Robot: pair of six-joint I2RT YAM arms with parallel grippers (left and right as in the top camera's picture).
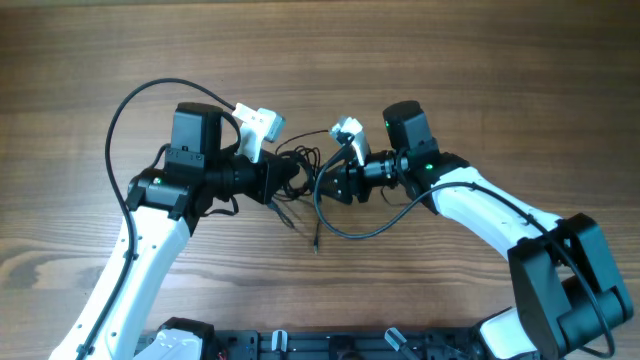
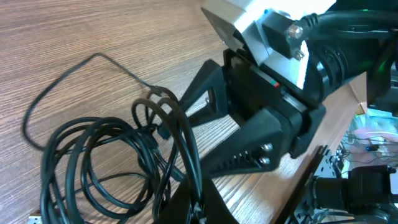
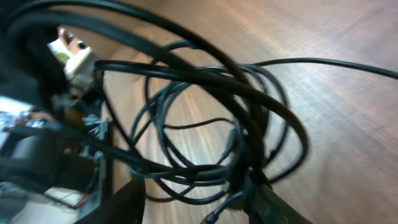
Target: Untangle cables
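The cables (image 1: 305,160) hang as a tangle of thin black cords above the wooden table between my two grippers, and loose ends trail toward the front (image 1: 315,243). The left gripper (image 1: 288,186) sits at the tangle's left side. In its wrist view the left gripper (image 2: 199,208) is shut on one strand, with the coils of the cables (image 2: 93,155) spread to the left. From the right, the right gripper (image 1: 328,186) reaches in. Its jaws stand apart in the right wrist view, where the right gripper (image 3: 194,186) has several strands of the cables (image 3: 205,106) passing between the fingers.
A thick arm cable (image 1: 120,110) arcs over the left arm, and another (image 1: 350,232) loops in front of the right arm. The camera housings (image 1: 262,125) on the two wrists stand close together. A black rail (image 1: 300,345) runs along the table's front edge.
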